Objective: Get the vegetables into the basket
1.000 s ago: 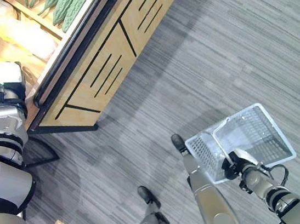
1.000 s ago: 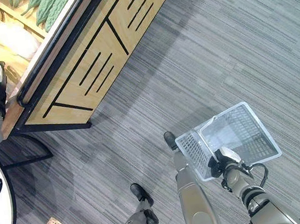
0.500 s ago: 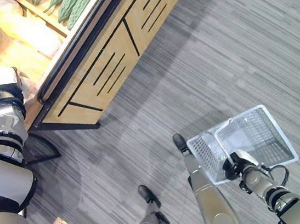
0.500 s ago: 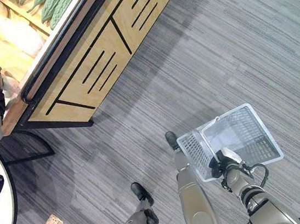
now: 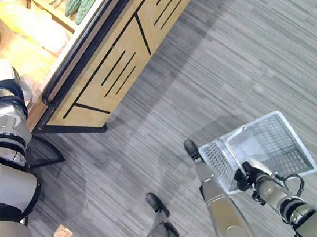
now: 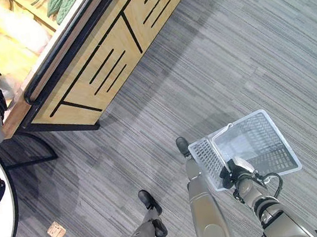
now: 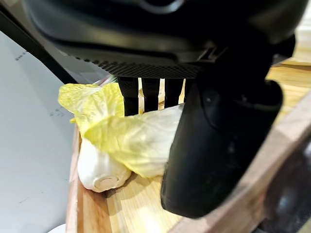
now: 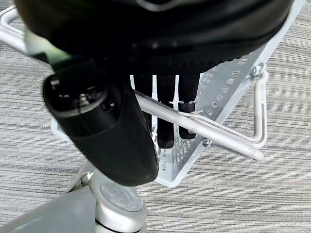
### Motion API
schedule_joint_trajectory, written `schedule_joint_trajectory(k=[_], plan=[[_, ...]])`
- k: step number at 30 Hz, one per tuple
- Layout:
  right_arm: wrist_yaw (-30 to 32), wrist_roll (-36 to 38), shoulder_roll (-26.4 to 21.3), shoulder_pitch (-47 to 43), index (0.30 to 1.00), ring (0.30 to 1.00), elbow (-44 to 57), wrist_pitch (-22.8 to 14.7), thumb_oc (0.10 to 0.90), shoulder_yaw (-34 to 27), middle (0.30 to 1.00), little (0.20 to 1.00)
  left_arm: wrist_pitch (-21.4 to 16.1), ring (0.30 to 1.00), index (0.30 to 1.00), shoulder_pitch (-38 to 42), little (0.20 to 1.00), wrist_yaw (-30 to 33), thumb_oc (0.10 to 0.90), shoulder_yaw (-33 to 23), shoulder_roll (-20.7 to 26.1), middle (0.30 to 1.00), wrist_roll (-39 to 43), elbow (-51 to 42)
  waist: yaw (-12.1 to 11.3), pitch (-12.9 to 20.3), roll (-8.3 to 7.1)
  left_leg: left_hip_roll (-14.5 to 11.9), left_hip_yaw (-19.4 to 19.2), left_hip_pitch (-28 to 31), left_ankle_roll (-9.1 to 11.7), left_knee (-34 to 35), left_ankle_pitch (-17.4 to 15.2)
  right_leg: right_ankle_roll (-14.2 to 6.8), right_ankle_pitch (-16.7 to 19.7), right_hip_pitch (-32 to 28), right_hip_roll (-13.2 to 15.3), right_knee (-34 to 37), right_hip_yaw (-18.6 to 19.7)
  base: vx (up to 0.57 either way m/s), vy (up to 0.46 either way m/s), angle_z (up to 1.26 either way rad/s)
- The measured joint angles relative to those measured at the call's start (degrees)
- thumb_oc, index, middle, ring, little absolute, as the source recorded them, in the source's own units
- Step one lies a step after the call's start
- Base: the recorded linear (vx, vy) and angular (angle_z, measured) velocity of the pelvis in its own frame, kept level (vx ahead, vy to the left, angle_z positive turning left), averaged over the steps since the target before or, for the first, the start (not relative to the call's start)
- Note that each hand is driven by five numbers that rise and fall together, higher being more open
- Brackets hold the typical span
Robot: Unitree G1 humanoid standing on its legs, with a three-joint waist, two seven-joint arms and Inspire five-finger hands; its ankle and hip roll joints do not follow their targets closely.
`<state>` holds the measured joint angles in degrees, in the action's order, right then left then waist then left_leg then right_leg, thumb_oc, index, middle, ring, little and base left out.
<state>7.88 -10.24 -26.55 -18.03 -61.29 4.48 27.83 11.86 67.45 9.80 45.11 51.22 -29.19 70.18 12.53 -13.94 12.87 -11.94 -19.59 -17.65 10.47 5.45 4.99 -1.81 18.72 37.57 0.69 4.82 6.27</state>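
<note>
Pale yellow cabbage [image 7: 131, 141] lies in the wooden stand [image 5: 111, 66], and the left hand [image 7: 218, 145] reaches over it, fingers straight, thumb beside the leaves. The right hand [image 8: 116, 131] curls round the basket [image 5: 279, 149] handle [image 8: 204, 128], basket hanging above the floor [image 5: 226, 57].

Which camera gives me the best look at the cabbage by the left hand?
The left wrist view: the cabbage lies on the wooden shelf just past the left hand. In both eye views the arm hides it.
</note>
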Motion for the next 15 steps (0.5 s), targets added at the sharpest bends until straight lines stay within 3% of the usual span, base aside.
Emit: schedule_joint_trajectory(k=[11, 15], plan=[[-0.48, -0.07, -0.09, 0.06, 0.3, 0.3, 1.06, 0.24, 0.4, 0.12, 0.3, 0.3, 0.31, 0.3, 0.3, -0.34, 0.3, 1.25, 0.4, -1.89, -0.07, 0.3, 0.06, -0.99, -0.09, 0.0, 0.0, 0.02, 0.27, -0.12, -0.01, 0.0, 0.01, -0.01, 0.03, -0.03, 0.14, -0.01, -0.24, 0.0, 0.0, 0.0], [-1.12, -0.18, -0.47, 0.84, 0.3, 0.3, 1.04, 0.48, 0.4, 0.14, 0.3, 0.3, 0.49, 0.3, 0.3, -2.71, 0.3, 2.0, 0.4, -3.14, -0.16, 0.3, 1.21, -7.62, -0.54, -0.11, -0.15, 0.01, 1.38, 1.9, -0.08, -0.28, 0.07, 0.51, 0.46, -2.72, 0.47, -0.03, -1.2, 0.0, -0.019, 0.09]])
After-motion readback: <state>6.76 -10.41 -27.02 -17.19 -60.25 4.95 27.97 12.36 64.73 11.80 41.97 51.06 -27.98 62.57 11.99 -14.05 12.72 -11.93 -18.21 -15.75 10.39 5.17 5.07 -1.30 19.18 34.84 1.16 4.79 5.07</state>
